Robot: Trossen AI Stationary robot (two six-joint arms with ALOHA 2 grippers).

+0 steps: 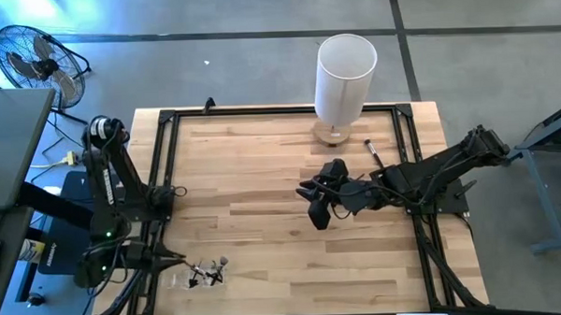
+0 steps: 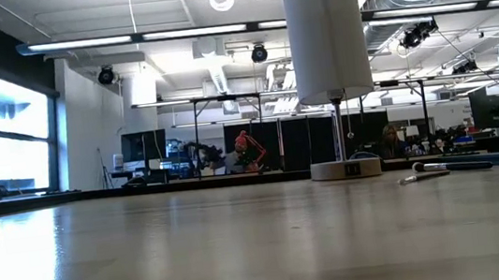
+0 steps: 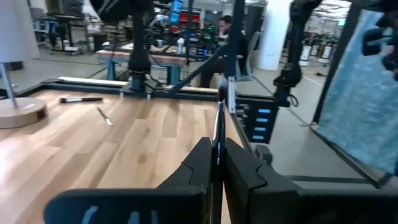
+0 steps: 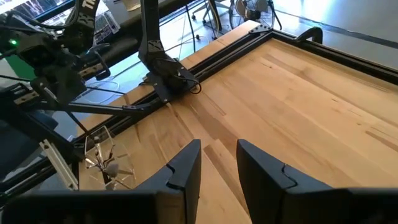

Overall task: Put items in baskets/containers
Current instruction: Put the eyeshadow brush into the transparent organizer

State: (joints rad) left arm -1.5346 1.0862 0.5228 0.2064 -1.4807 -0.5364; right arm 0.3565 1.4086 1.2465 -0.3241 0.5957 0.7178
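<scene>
My left gripper (image 3: 216, 152) is at the table's near left corner (image 1: 177, 265), shut on a thin dark brush (image 3: 219, 118). Beside it stands the see-through container (image 1: 206, 272) (image 4: 102, 155), with a few tufted brushes sticking out of it. Two more brushes lie flat on the wood near the lamp base: a thicker one (image 3: 81, 98) (image 1: 374, 152) (image 2: 446, 167) and a thin one (image 3: 104, 116). My right gripper (image 4: 217, 165) hovers open over the middle of the table (image 1: 316, 210), touching nothing. The low view shows neither gripper. My left gripper pinches the thin brush's shaft (image 3: 217, 138) between its two shut fingers. The shaft reaches on past the fingertips as a dark line. The fingers hide the end that they hold. Whether the brush touches the container or the table cannot be told.
A tall white cylinder lamp (image 1: 346, 76) stands on a round base (image 2: 347, 168) at the far edge, right of centre. A black metal frame (image 1: 168, 161) borders the table on all sides. Bare wood lies between the two grippers.
</scene>
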